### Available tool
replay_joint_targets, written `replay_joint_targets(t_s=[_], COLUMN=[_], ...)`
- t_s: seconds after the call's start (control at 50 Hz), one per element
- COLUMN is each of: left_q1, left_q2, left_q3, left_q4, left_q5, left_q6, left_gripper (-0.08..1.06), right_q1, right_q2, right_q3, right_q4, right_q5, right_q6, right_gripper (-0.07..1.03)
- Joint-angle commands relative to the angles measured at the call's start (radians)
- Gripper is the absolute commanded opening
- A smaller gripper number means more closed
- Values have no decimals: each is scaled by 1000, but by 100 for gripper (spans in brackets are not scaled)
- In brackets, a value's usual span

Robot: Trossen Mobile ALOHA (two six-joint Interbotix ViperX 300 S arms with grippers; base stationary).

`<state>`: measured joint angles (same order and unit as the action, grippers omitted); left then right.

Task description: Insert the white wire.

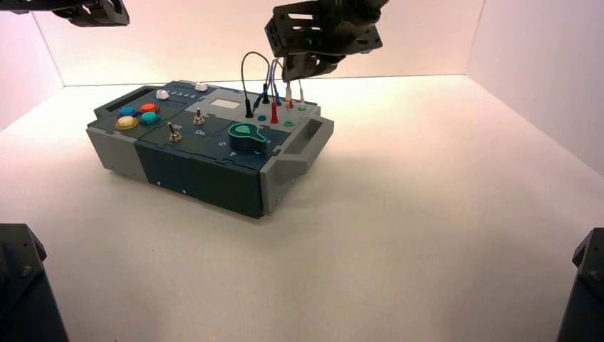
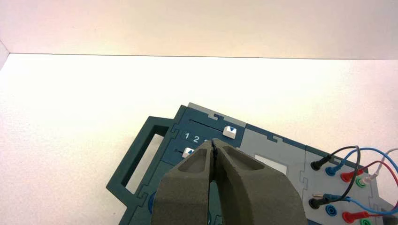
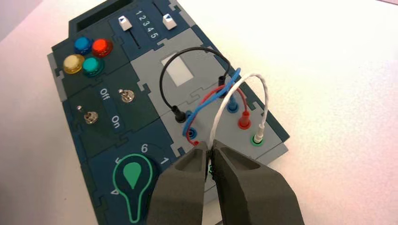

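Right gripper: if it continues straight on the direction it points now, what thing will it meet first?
Probably the grey socket panel, near the partly hidden green socket. The right gripper holds the white wire, whose held end may touch first; the depth is unclear.

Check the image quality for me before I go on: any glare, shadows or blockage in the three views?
High view: tabletop washed out pale behind the box, soft faint shadow right of it. Left wrist view: surface beyond the box blown to white; left gripper blocks part of the box. Right wrist view: white wire distinct, but right gripper hides its near end.
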<state>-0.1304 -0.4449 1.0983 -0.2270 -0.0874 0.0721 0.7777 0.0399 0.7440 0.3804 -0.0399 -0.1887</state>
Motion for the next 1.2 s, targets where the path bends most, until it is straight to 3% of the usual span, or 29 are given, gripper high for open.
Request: replay_joint_targets(t_s=[0.02,0.18,0.38,0.64,1.2], left_q1=[6,6,6,6,6], left_q2=[-8,-6,-5,12,14], left_q3=[-12,-12,-12,-15,-15], left_q4=[2,3,3,3,3], left_q5=[-8,-9,-11,-11,-12], left_q6=[2,2,2,2,2], left_gripper=[-3,-3,-3,-3,-3], right_q1=[3,5,9,23,23], right_q2=[-9,-5,14,54,63], right_q3=[6,32,29,-11,-17], right_q4=[-2,-2,-2,-12,-35], right_q5=[-38,-100,-118,-100,-114], right_q6=[0,-2,0,0,-2], right_gripper=[-2,-2,-2,-2,-2])
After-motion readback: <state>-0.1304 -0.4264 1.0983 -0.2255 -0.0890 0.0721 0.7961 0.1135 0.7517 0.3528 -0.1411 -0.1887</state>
